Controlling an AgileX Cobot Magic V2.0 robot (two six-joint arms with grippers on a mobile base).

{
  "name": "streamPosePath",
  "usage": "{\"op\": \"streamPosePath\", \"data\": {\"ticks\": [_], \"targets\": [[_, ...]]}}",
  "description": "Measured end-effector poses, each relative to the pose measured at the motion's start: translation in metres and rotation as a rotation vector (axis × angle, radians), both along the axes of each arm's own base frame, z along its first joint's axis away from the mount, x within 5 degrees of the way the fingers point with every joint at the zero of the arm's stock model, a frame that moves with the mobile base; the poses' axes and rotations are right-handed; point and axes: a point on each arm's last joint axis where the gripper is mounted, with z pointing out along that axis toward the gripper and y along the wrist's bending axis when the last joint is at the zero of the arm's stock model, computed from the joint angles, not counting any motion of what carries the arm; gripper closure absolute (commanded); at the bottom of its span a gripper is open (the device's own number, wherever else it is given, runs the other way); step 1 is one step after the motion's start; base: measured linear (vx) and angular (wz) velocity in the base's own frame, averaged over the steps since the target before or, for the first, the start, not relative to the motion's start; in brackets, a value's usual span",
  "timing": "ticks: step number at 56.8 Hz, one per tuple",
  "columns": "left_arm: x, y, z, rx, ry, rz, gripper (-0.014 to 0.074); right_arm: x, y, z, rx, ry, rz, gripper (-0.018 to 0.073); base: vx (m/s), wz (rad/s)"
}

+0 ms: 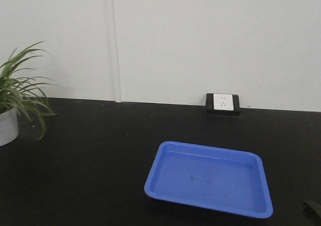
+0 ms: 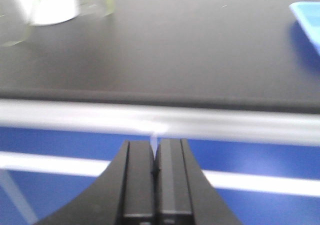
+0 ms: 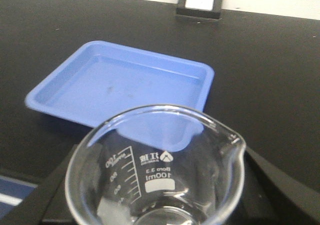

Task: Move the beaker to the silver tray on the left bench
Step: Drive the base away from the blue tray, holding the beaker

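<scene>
Beaker [image 3: 150,177] in right gripper [image 3: 165,197] hangs near blue tray's [image 3: 125,82] rim

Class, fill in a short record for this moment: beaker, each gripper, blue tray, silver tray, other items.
Beaker: clear glass, marked 100ml, looks empty
Right gripper: shut on the beaker
Left gripper: shut, holding nothing, facing the bench edge
Blue tray: empty, on the black bench top
Silver tray: not in view
Other items: potted plant, wall socket box

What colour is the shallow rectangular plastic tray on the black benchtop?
The shallow plastic tray is bright blue, clearest in the exterior front-facing view.
</scene>
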Motion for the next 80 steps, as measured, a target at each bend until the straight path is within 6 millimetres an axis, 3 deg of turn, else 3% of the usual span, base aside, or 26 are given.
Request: {"op": "streamPosePath", "data": {"ticks": [80], "targets": [[0.0, 0.0, 0.0, 0.0, 0.0, 0.0, 0.0595, 0.0, 0.0, -0.0001, 0.0, 0.001, 0.0, 0.0562, -0.31, 0.47]]}}
